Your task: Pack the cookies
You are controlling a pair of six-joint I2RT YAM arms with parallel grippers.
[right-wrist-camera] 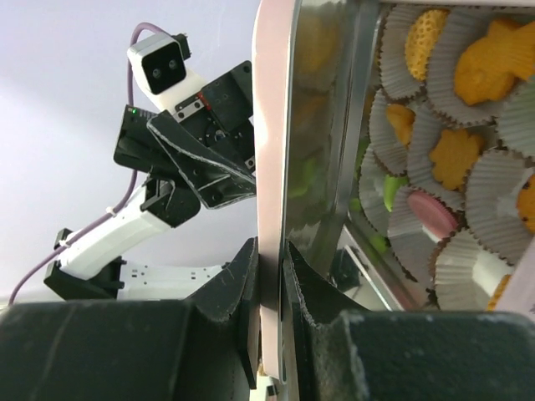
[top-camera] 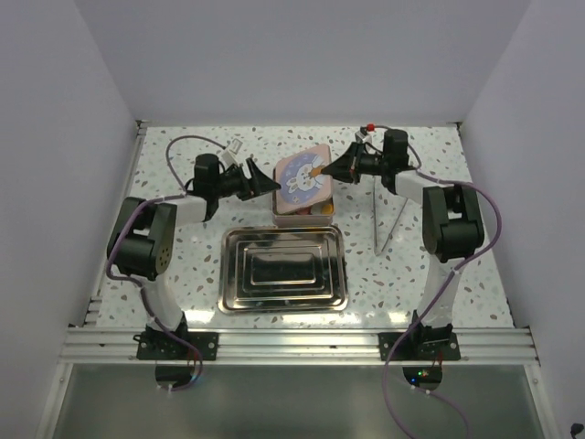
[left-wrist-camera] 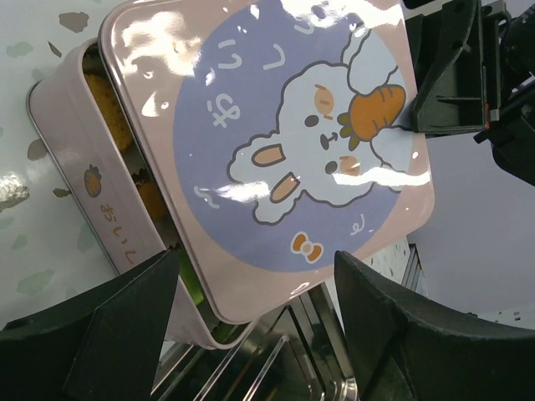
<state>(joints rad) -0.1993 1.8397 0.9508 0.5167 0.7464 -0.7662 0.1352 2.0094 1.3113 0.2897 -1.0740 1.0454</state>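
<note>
Top view is bright and evenly lit from overhead, with the pale walls a bit washed out and only faint, soft shadows on the table. Steel tray has dark reflections and mild glare at the rim. Left wrist view: white glare streaks across the glossy tin lid; left gripper's fingers are dark and blurry. Right wrist view: lid's metal underside mirrors the cookies. Right gripper's fingers are underexposed and soft, the left arm behind is sharp. Slight wide-angle stretch at the edges.

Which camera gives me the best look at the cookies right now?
Right wrist: the cookies sit in paper cups, seen under the raised lid. Left wrist shows only orange and green slivers beside the lid; the top view gives a tiny glimpse.
</note>
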